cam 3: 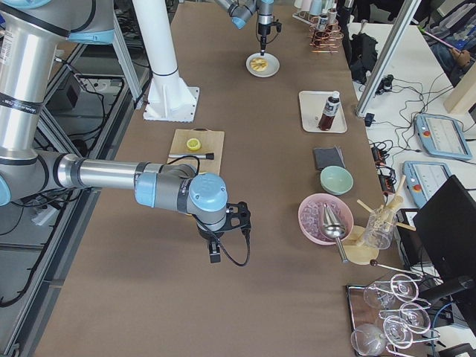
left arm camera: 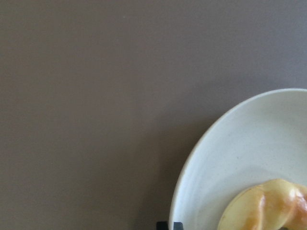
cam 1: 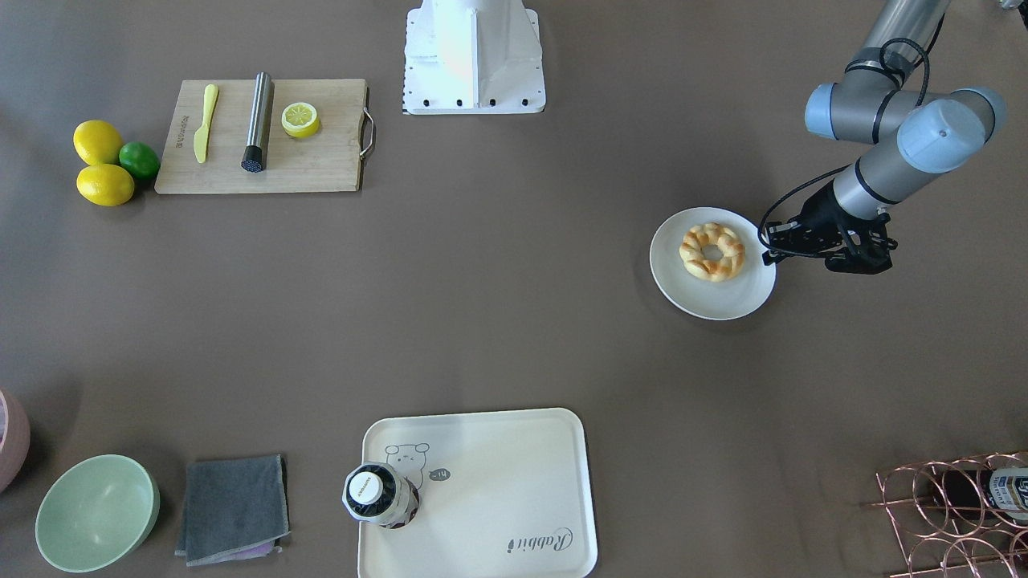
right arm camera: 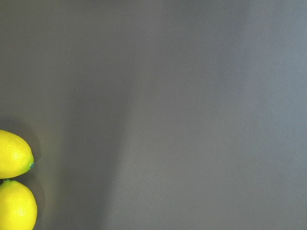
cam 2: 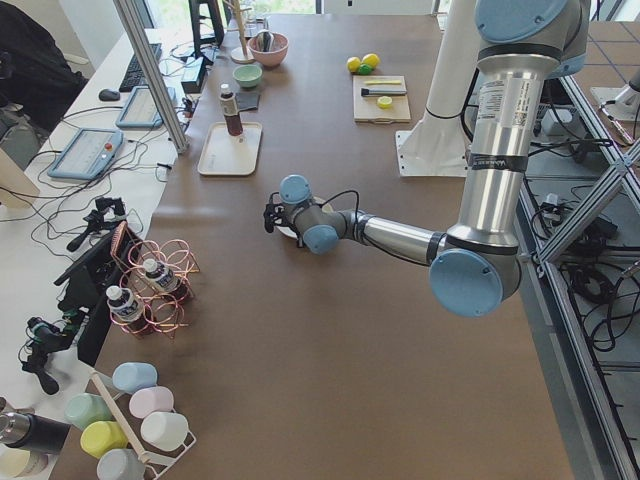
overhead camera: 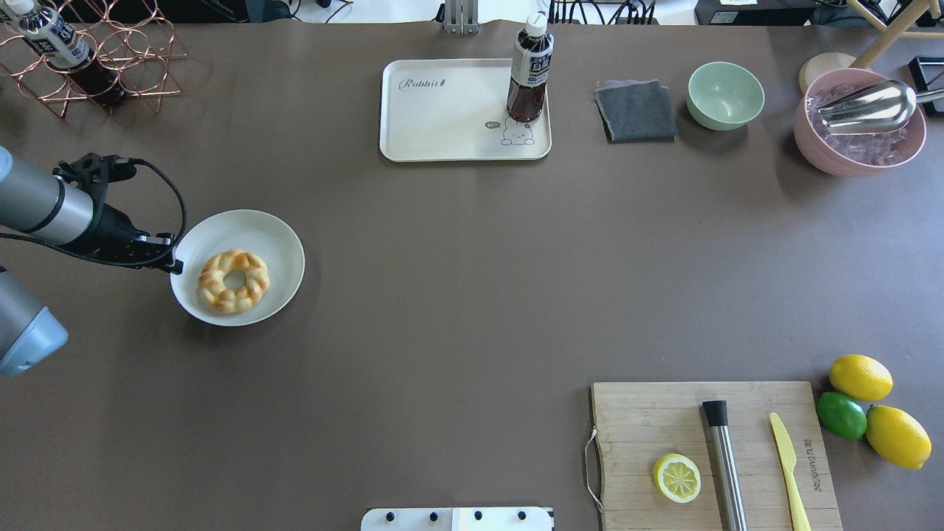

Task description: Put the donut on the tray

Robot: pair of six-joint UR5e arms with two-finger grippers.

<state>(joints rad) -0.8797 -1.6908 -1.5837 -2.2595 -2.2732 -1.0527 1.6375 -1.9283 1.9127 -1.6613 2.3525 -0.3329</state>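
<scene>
The donut point(cam 1: 712, 251), golden with browned twisted ridges, lies on a round white plate point(cam 1: 707, 301) at my left side; it also shows in the overhead view point(overhead camera: 234, 281) and at the lower right of the left wrist view point(left arm camera: 268, 206). My left gripper point(overhead camera: 173, 262) points down at the plate's rim, beside the donut and not touching it; its fingertips are closed on the rim, gripping the plate. The cream tray point(overhead camera: 442, 118) with the bear drawing and "Rabbit" lies across the table. My right gripper point(cam 3: 214, 255) shows only in the exterior right view, low over bare table; I cannot tell its state.
A dark bottle point(overhead camera: 529, 74) stands on the tray's bear corner. A copper wire rack point(overhead camera: 96, 59) with a bottle is at the far left. A grey cloth point(overhead camera: 636, 110), green bowl point(overhead camera: 726, 94) and pink ice bowl point(overhead camera: 859, 140) sit far right. A cutting board point(overhead camera: 664, 413) and lemons point(right arm camera: 14, 153) are near right.
</scene>
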